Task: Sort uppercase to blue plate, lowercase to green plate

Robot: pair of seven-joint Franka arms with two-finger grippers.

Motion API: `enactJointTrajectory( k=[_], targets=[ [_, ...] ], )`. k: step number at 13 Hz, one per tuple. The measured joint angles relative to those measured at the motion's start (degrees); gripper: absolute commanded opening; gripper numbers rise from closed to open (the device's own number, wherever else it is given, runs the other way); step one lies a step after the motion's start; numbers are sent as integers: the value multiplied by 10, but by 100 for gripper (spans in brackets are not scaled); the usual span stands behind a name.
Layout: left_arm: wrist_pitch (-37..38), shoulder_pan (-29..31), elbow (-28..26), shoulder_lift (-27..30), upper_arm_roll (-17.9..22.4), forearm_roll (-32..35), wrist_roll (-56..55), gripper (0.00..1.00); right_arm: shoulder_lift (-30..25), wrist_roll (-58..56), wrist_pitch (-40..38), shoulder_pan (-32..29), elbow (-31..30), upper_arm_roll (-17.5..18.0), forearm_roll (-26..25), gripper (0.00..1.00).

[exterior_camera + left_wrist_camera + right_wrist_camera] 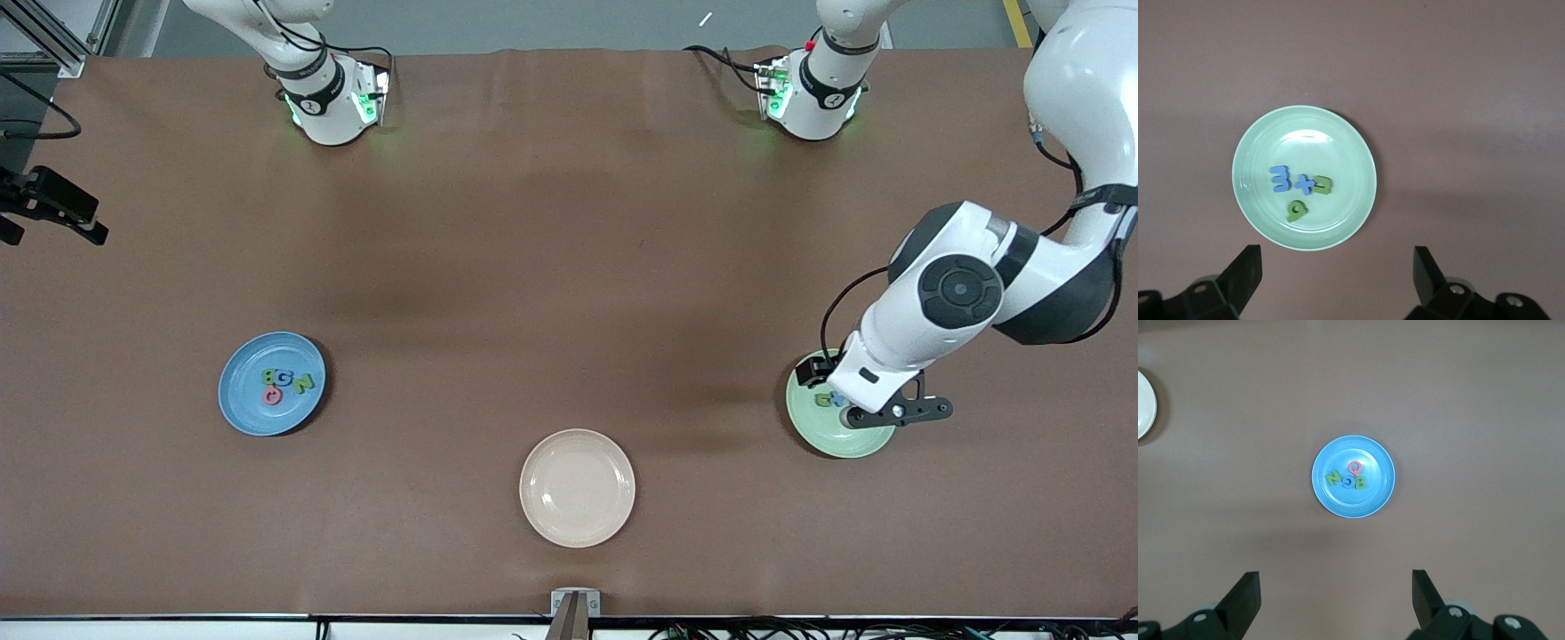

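Note:
The green plate (pixel 836 443) lies toward the left arm's end of the table. In it are the lowercase letters: a blue m (pixel 1280 179), a blue x (pixel 1305 183), a green u-shape (pixel 1323 185) and a green p-shape (pixel 1297 211). My left gripper (pixel 867 416) hangs over that plate (pixel 1245 193), open (pixel 1337 273) and holding nothing. The blue plate (pixel 240 409) holds the uppercase letters: green B (pixel 269 378), blue G (pixel 283 380), green N (pixel 304 384) and red Q (pixel 272 396). My right gripper (pixel 1336 593) is open and empty, high above the blue plate (pixel 1338 503); the front view shows it at its left edge.
A cream plate (pixel 577 524) with nothing in it sits between the two coloured plates, nearer the front camera. Both arm bases (pixel 329 107) (pixel 809 98) stand along the table's edge away from that camera. My right gripper (pixel 53 209) juts in at the right arm's end.

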State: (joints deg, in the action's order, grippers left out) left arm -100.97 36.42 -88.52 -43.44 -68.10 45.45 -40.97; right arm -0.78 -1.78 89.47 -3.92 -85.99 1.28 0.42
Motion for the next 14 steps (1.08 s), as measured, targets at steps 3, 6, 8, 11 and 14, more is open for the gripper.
enactJointTrajectory(
  k=[3,6,8,11,14],
  targets=[
    [41,2,33,0,-30,-5,9,100,0,0,0,0,0,0,0,100],
    [68,1,56,0,-58,-5,9,100,0,0,0,0,0,0,0,100],
    [69,-3,59,0,-62,-5,14,100,0,0,-2,-1,-1,-3,0,100],
    [69,-40,75,1,-33,-6,49,100,0,0,-12,-1,-1,-5,0,100],
    [69,-129,111,23,58,-46,62,100,0,0,-24,-1,-1,-5,-4,100]
  ],
)
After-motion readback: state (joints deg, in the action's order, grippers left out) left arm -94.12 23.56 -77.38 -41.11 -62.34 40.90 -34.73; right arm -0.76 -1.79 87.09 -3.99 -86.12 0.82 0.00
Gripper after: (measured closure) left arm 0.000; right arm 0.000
